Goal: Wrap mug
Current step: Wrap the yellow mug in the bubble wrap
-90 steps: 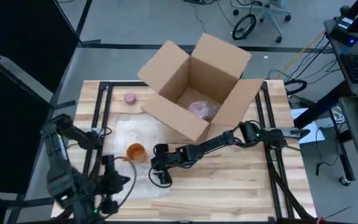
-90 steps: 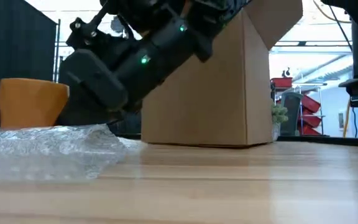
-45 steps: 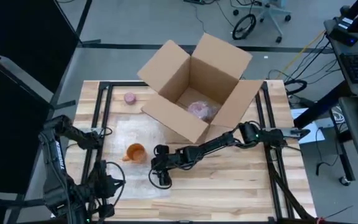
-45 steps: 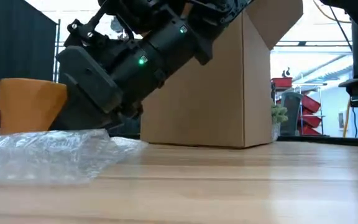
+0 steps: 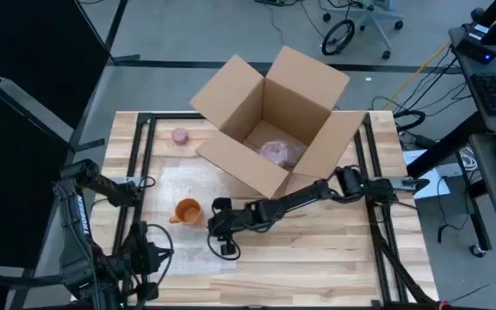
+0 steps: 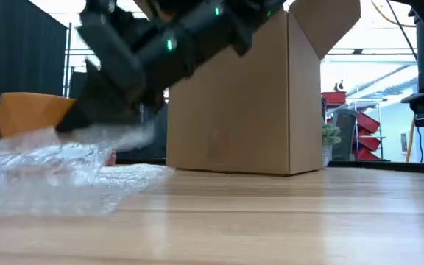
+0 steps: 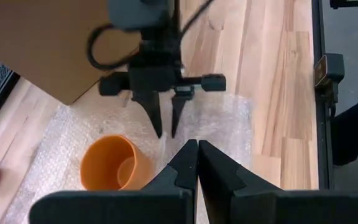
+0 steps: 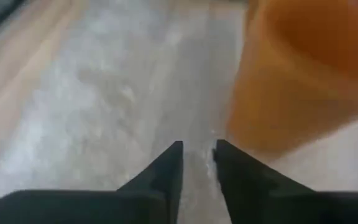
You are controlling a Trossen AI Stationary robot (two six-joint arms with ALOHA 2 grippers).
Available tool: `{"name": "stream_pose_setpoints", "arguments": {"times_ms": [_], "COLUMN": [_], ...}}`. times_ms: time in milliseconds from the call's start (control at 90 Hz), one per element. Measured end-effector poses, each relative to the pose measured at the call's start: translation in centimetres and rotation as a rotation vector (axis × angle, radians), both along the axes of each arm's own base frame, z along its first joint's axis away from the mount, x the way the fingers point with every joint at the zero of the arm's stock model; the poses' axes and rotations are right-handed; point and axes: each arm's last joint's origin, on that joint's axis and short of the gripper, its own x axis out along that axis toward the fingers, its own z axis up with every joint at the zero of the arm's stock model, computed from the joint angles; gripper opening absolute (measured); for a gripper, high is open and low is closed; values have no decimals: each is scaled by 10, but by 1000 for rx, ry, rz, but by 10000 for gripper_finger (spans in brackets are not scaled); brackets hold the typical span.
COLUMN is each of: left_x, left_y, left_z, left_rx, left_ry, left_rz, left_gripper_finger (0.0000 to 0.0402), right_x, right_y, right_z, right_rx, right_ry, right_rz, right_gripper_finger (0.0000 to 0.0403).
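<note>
**Lifting the bubble wrap edge beside the mug**

High view: the orange mug (image 5: 187, 210) is seen upright on the sheet of bubble wrap (image 5: 166, 185) at about 8 o'clock from the open cardboard box (image 5: 269, 120). The right gripper (image 5: 222, 244) is reached across the desk (image 5: 334, 258) and set down at the sheet's right edge, at about 4 o'clock from the mug and just beside it. The left gripper (image 5: 151, 261) is held back at the 7 o'clock corner of the desk, clear of the sheet.

Low view: the wrap is seen bunched and raised under the right arm, with the mug behind it.

Left wrist view: the left jaws are closed together on nothing; the right jaws are seen only slightly apart, tips down on the wrap.

Right wrist view: a narrow gap is shown between the right jaws above the wrap, the mug close by; whether film is pinched between them cannot be told for certain.

For the fold to be done well, the edge should be held firmly, lifted high enough to clear the rim, and carried over toward 10 o'clock without the mug being tipped. The far side may need to be steadied by the left gripper.
</note>
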Motion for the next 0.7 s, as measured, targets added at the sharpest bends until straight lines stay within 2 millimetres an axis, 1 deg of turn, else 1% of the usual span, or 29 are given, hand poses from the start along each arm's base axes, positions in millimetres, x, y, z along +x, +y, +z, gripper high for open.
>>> {"name": "stream_pose_setpoints", "arguments": {"times_ms": [211,322,433,500,556,633,700], "left_x": [0,0,0,0,0,0,0], "left_y": [0,0,0,0,0,0,0], "left_z": [0,0,0,0,0,0,0], "left_rx": [0,0,0,1,0,1,0], "left_ry": [-1,0,0,0,0,0,0], "left_rz": [0,-1,-1,-1,-1,-1,-1], "left_gripper_finger": [0,0,0,0,0,0,0], "right_x": [-3,-5,-7,-8,-10,-14,-18], "right_y": [-3,-5,-6,-6,-3,0,6], "right_z": [25,36,46,48,45,41,45], "right_rx": [-122,-186,-192,-154,-123,-126,-125], "right_ry": [-67,-94,-116,-110,-76,-29,-17], "right_rz": [-19,-36,-30,-49,-62,-53,-38], "right_gripper_finger": [7,2,3,3,4,4,8]}}
